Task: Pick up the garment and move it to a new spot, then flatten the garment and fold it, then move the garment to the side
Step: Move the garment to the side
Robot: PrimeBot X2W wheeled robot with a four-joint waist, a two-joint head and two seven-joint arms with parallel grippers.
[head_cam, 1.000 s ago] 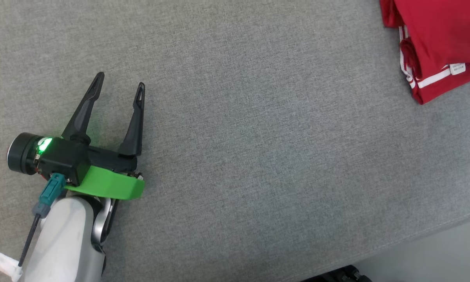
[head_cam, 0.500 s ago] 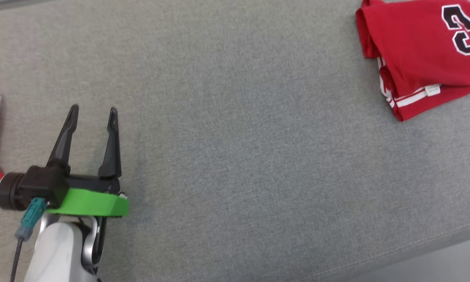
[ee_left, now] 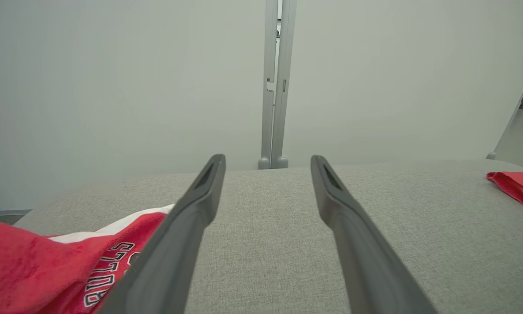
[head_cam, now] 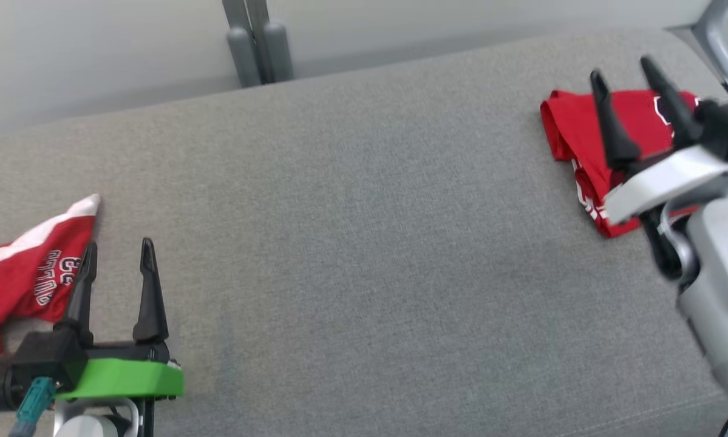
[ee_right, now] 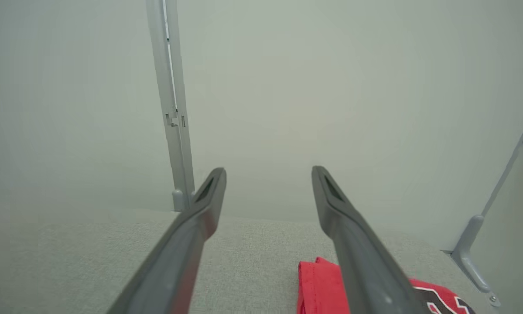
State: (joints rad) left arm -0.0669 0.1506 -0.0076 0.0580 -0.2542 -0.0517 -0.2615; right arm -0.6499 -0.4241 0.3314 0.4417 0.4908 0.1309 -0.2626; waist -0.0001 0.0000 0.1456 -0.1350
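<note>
A loose red garment (head_cam: 23,273) with white trim and lettering lies crumpled at the left of the grey surface; in the left wrist view the same garment (ee_left: 47,270) sits at the lower left. My left gripper (head_cam: 118,244) stands open just right of it, its left finger overlapping the cloth's edge in the head view, with nothing between its fingers (ee_left: 200,205). A second red garment (head_cam: 567,121), folded, lies at the far right. My right gripper (head_cam: 621,68) hovers open over it, holding nothing. The right wrist view shows that folded garment (ee_right: 318,283) below the open gripper (ee_right: 268,171).
The grey fabric surface (head_cam: 364,243) stretches between the two garments. A grey metal post (head_cam: 257,42) rises behind its far edge against a pale wall. A slanted grey frame strut (head_cam: 716,36) stands at the far right corner.
The head camera has tilted up, bringing the far edge, the post, the loose garment and the right gripper into view. Both grippers stay open.
</note>
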